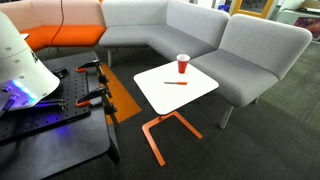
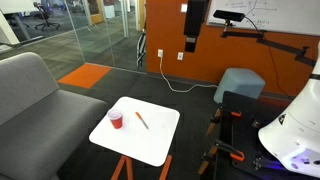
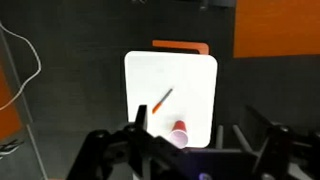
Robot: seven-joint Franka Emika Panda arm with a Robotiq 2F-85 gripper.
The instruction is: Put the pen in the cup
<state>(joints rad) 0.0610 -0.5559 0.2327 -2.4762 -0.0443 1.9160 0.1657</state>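
The red cup (image 1: 182,64) with a white rim stands upright near one edge of the small white table (image 1: 160,95). The thin red-orange pen (image 1: 176,83) lies flat on the tabletop, a short way from the cup and not touching it. Both exterior views show them: cup (image 2: 116,121), pen (image 2: 142,120). In the wrist view I look down from high above at the pen (image 3: 163,99) and the cup (image 3: 179,134). My gripper (image 3: 195,145) is open and empty, with its dark fingers spread wide, well above the table.
A grey corner sofa (image 1: 190,30) wraps round the far side of the table, and an orange seat (image 1: 60,38) stands beside it. The table has orange legs (image 1: 160,130). My white arm (image 2: 292,130) stands on a black bench with clamps (image 1: 85,85). A glass wall (image 2: 70,25) lies behind.
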